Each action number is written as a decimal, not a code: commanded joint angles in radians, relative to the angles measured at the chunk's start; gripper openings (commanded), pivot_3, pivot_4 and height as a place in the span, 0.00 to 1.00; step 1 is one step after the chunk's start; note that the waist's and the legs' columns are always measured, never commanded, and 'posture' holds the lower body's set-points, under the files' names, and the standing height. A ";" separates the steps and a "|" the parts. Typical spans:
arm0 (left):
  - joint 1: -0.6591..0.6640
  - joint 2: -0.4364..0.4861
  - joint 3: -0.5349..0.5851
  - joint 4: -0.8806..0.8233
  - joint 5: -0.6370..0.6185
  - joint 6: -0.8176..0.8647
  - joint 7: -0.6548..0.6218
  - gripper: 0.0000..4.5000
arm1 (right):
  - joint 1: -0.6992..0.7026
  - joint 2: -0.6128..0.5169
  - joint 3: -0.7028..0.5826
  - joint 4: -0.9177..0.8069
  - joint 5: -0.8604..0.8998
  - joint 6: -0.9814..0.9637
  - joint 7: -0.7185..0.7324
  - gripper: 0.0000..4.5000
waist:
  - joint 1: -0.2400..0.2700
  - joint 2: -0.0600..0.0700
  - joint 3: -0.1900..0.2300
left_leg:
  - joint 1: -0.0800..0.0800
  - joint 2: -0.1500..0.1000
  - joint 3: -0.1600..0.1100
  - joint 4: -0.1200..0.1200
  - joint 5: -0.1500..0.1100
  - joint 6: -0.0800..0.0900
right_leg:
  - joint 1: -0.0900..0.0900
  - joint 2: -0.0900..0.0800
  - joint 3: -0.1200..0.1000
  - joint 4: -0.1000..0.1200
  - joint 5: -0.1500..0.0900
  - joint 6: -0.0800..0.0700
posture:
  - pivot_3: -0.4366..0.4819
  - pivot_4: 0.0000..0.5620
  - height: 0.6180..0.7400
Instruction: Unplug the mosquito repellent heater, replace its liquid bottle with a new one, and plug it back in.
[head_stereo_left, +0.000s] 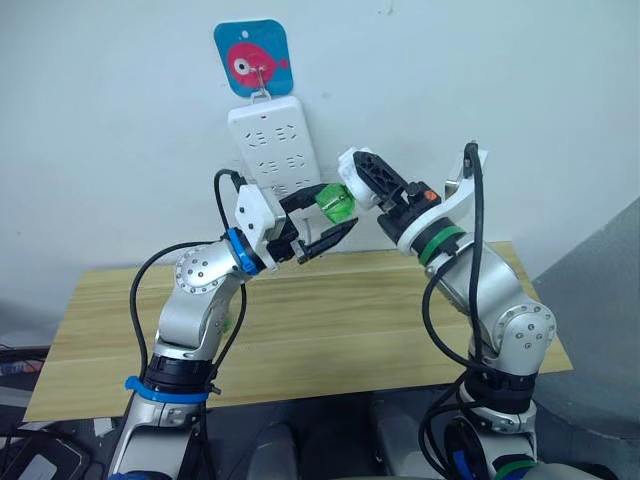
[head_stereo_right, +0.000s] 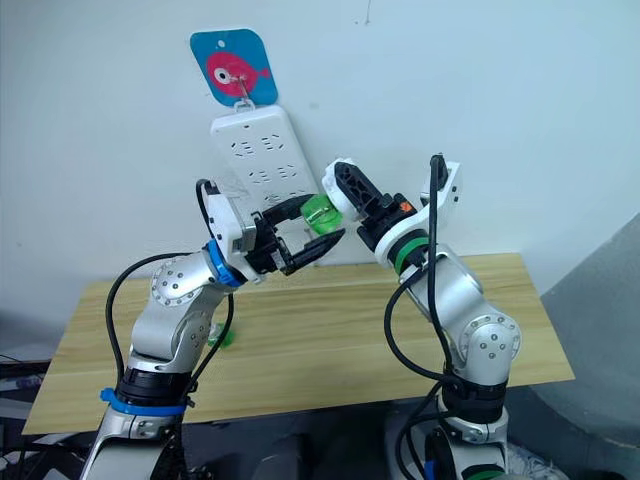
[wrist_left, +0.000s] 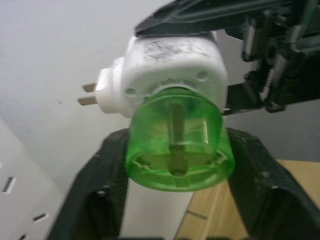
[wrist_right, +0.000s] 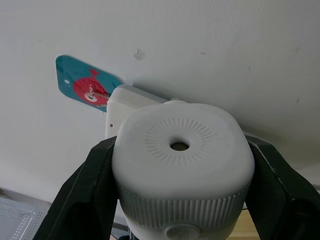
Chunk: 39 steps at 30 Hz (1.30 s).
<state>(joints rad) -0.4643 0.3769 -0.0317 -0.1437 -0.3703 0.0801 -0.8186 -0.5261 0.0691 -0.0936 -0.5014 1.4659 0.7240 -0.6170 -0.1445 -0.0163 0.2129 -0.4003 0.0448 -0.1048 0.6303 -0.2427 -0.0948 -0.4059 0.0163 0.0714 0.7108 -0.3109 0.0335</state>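
Both arms raised above the bench (head_stereo_left: 300, 330), meeting mid-air in front of the wall.

Right pincer (wrist_right: 182, 175) clenched on the mosquito repellent heater (wrist_right: 182, 160): black fingers (wrist_right: 80, 195) pressed against both sides of the white body, round vent face with dark centre hole facing the wrist camera. Heater unplugged, held off the power strip (head_stereo_left: 272, 145), two metal prongs (wrist_left: 89, 94) sticking out bare toward the wall.

Green liquid bottle (wrist_left: 175, 142) screwed into the underside of the heater, translucent, wick rod visible inside. Pointing away from right pincer toward the left one.

Left pincer (head_stereo_left: 328, 218) partly open and closing, fingers (wrist_left: 100, 190) either side of the green bottle; in left wrist view, no clear gaps visible between pads and bottle on either side. In the eye views, upper finger tip just beside the bottle, lower finger below it.

Power strip hanging on the wall from a hook on a blue plaque with a pink fish (head_stereo_left: 252, 58), just behind and above left pincer. Sockets near the pincers look unoccupied.
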 joint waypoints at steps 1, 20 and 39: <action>-0.014 -0.001 0.017 -0.015 -0.012 -0.020 0.002 0.50 | -0.002 -0.012 0.022 -0.033 0.026 -0.030 0.003 0.66 | 0.000 0.000 0.000 | 0.000 0.000 0.000 0.000 0.000 0.000 | 0.000 0.000 0.000 0.000 0.000 0.000 | 0.31 0.32 1.00; 0.073 0.073 -0.004 -0.026 0.004 -0.090 -0.123 0.50 | 0.035 -0.439 -0.092 0.033 0.232 0.047 0.272 1.00 | 0.008 0.000 0.000 | 0.000 0.000 0.001 0.000 0.000 0.000 | 0.001 0.000 0.000 -0.002 0.000 0.000 | 0.32 0.34 1.00; 0.109 0.193 -0.048 0.089 0.076 -0.469 -0.361 0.50 | -0.065 -0.828 0.053 0.363 0.258 0.543 0.955 1.00 | 0.036 0.000 0.003 | -0.001 0.000 0.003 0.000 0.000 0.000 | 0.001 0.001 0.001 -0.005 0.000 0.000 | 0.36 0.36 1.00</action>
<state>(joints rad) -0.3356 0.5658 -0.0805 -0.0380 -0.2853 -0.3554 -1.1716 -0.5751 -0.7596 -0.0353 -0.1301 1.7103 1.2501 0.3008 -0.1086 -0.0158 0.2156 -0.4011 0.0448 -0.1023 0.6301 -0.2430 -0.0944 -0.4050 0.0168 0.0726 0.7052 -0.3109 0.0336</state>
